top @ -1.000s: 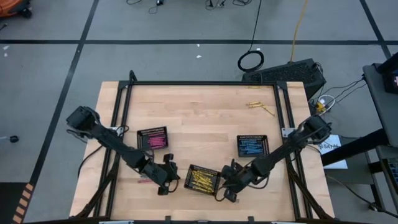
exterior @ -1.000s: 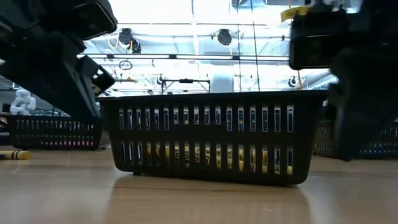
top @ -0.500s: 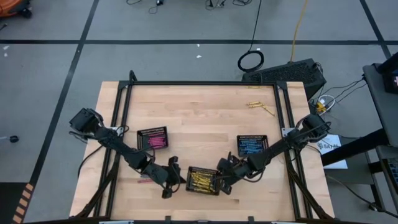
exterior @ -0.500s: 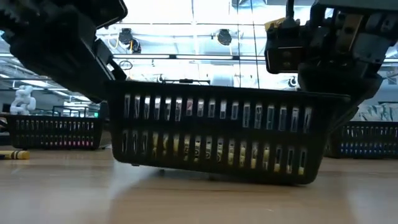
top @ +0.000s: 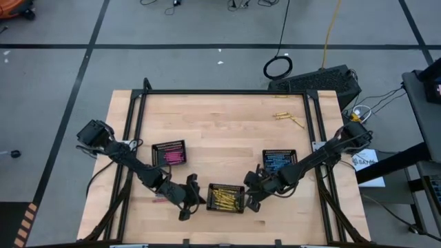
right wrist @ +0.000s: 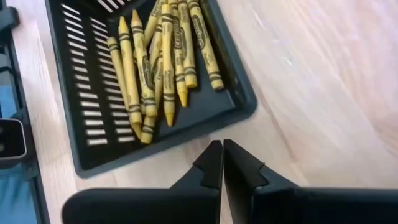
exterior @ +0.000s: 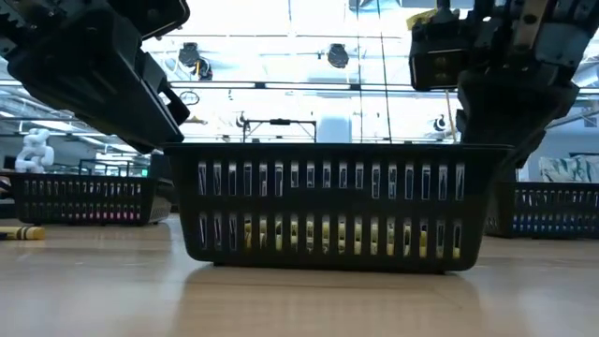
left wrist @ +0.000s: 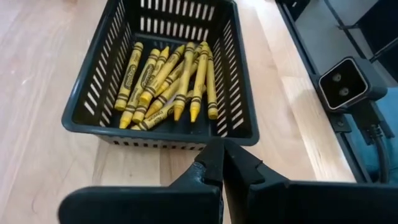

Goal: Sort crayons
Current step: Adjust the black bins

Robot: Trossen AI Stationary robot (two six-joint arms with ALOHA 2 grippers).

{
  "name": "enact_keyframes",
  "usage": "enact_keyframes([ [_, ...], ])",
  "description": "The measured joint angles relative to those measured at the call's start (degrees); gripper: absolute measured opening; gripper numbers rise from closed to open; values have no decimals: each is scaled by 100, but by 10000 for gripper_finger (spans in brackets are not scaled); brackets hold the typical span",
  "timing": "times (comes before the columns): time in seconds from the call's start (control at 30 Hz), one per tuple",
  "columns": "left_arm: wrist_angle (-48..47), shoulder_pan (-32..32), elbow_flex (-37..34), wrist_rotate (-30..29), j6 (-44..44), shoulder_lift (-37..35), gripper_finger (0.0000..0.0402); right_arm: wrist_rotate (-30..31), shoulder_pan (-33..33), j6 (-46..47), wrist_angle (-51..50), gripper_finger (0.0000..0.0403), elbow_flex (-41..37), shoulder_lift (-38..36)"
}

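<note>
While both arms flank the near-edge black tray [top: 226,199] of yellow crayons [left wrist: 166,81], left gripper [top: 191,200] and right gripper [top: 251,196] sit pinched closed, holding nothing.

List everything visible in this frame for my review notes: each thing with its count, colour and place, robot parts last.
Black mesh tray of yellow crayons: one, near table edge, centre, between both grippers.
Yellow crayons: about a dozen, piled inside that tray.
Black mesh tray of pink crayons: one, left of centre.
Black mesh tray of blue crayons: one, right of centre.
Loose yellow crayons: a few, far right part of the wooden table.
Loose pink crayon: one, near edge, beside the left arm.
Left gripper: shut, empty, at the yellow tray's left side.
Right gripper: shut, empty, at its right side.
</note>
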Motion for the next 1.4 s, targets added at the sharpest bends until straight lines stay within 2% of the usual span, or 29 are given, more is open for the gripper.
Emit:
enact_keyframes([
  [0.2,20,-7,0,0,-179,0,3,58,-46,-78,-451,0,0,-51],
  [0.4,18,-82,2,-37,-253,-3,3,1004,-216,-54,-1151,0,0,-339],
  [0.57,-485,-97,276,51,164,-220,3,796,-893,-432,-1242,0,2,-384],
  [0.77,-1603,-203,448,-534,308,-492,3,704,-1454,-632,-1779,0,2,-341],
  [0.9,-2017,-293,452,-829,159,-518,3,681,-1510,-505,-2170,0,0,-335],
  [1.23,-1980,-345,452,-1086,154,-520,3,556,-1464,-288,-2819,0,0,-427],
  [1.4,-1980,-369,452,-1173,158,-520,3,881,-1429,-377,-3025,0,-4,-726],
])
